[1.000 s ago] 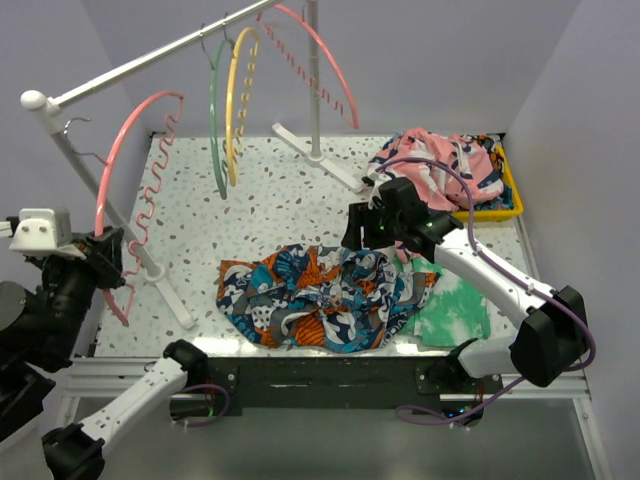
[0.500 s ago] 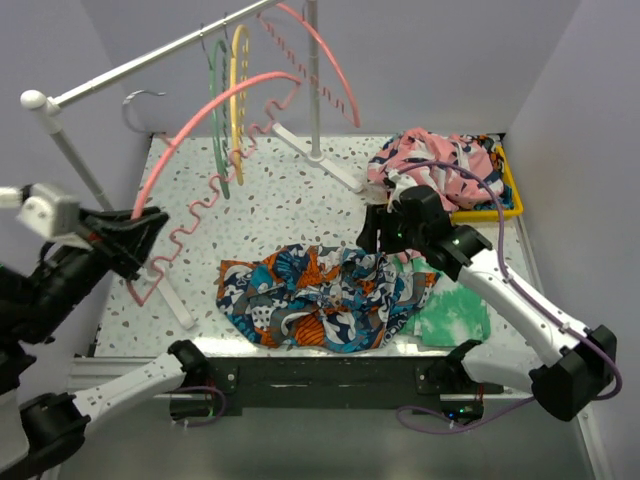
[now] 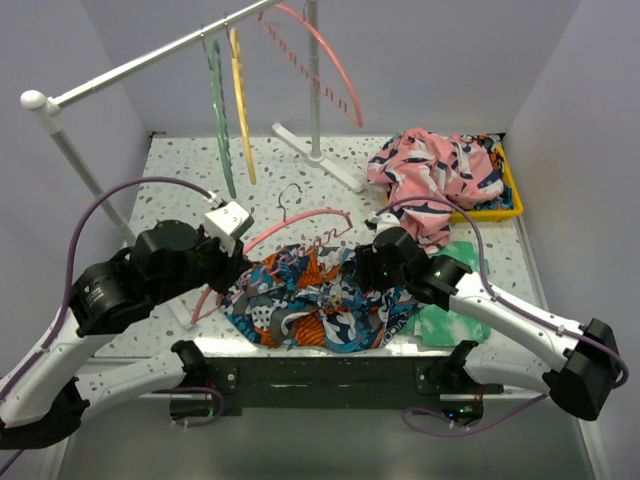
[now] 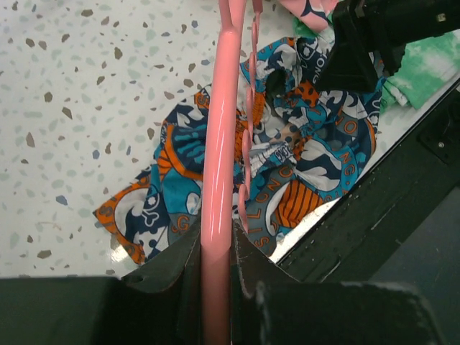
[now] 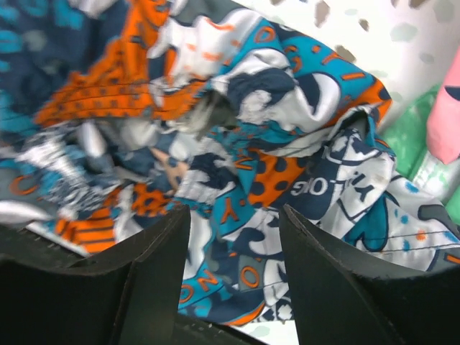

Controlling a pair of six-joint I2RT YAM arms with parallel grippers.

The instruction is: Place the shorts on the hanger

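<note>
Left gripper (image 4: 215, 248) clamps the pink hanger (image 4: 219, 144) over the shorts (image 3: 320, 300); right gripper (image 5: 233, 266), jaws apart, hovers ready to lift fabric.

The pink arched plastic hanger (image 4: 217, 144) looks smooth & shiny, w/ a bright streak of light down it. Its thin hook (image 3: 290, 187) looks like bare metal wire. The big floppy printed cloth shorts (image 5: 287, 165) are soft, matt & full of wrinkles. The white speckled bench (image 3: 290, 170) looks hard & smooth, like stone w/ dark chips. The left gripper (image 4: 217, 241) & right gripper (image 5: 233, 215) have black jaws, dull, prob. plastic. The long silver rail (image 3: 140, 62) is shiny metal. The yellow tray (image 3: 514, 185) is glossy plastic. The green tie-dye cloth (image 3: 455, 315) is soft & matt.
</note>
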